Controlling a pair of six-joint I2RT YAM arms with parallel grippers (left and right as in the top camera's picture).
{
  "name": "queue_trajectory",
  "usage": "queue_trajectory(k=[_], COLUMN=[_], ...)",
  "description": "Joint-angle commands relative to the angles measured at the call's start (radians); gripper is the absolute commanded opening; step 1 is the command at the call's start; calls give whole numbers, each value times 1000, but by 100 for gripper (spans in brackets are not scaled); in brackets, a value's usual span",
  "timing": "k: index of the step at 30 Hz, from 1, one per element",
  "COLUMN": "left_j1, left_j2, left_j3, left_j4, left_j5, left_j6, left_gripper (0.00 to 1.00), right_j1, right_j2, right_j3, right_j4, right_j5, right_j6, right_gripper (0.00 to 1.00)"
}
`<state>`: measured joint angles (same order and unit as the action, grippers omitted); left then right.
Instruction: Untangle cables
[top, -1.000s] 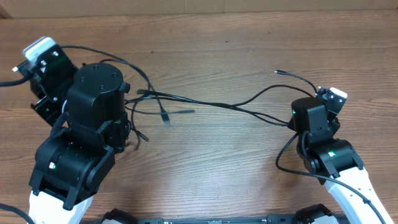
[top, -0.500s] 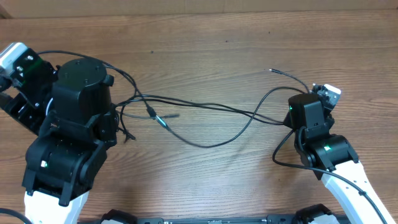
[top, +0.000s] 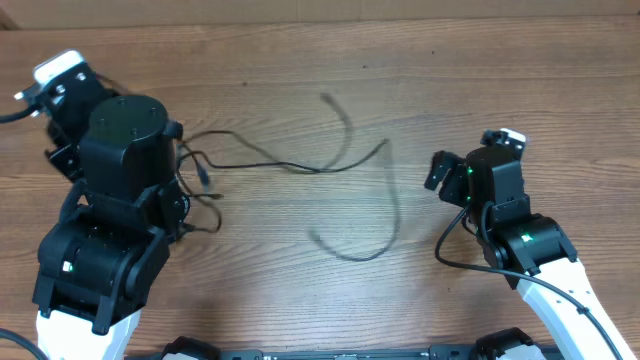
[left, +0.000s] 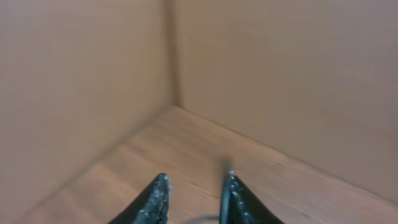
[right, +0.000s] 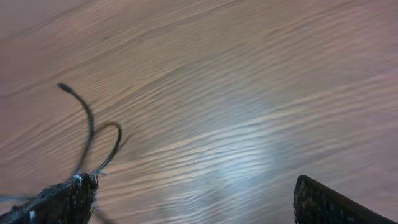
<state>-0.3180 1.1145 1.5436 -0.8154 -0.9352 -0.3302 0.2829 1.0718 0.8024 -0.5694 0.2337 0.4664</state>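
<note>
Thin black cables (top: 300, 167) lie loose on the wooden table. One strand runs from beside the left arm to mid-table and curls up to a plug end (top: 326, 98). Another strand (top: 395, 210) hangs down in a hook shape near the centre. My right gripper (top: 445, 170) stands wide open to the right of them, with bare wood between its fingers (right: 194, 183). In the right wrist view, a curled cable end (right: 87, 121) lies ahead on the left. My left gripper (left: 197, 177) points at the box corner, jaws a little apart. A blurred cable strand (left: 200, 219) crosses low between them.
Cardboard walls (left: 81, 81) enclose the table at the far left and back. The bulky left arm (top: 125, 180) covers the cables' left ends. A thicker black robot wire (top: 450, 255) loops beside the right arm.
My right gripper has gone from shut to wide open and let go of the cable. The taut strands went slack and drew left toward mid-table. The left arm shifted.
</note>
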Motion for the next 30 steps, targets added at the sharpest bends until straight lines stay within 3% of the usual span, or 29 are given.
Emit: queue_trajectory(k=[1, 4, 5, 9, 11, 30], left_j1=[10, 10, 10, 10, 10, 10], left_j2=[-4, 16, 25, 70, 95, 365], left_j3=[30, 30, 30, 30, 30, 30], left_j4=[10, 10, 10, 2, -11, -105], left_j5=[302, 431, 462, 534, 570, 638], left_j6=[-33, -34, -33, -33, -33, -33], left_gripper=[29, 29, 36, 83, 97, 100], right_j1=[-3, -3, -3, -3, -3, -3], right_j2=[2, 2, 2, 2, 2, 2], right_j3=[23, 23, 23, 23, 23, 23], right_j4=[25, 40, 43, 43, 43, 50], right_j5=[-193, -235, -237, -237, -237, -236], right_j6=[-122, -132, -131, -131, -131, -131], right_gripper=[100, 100, 100, 100, 100, 100])
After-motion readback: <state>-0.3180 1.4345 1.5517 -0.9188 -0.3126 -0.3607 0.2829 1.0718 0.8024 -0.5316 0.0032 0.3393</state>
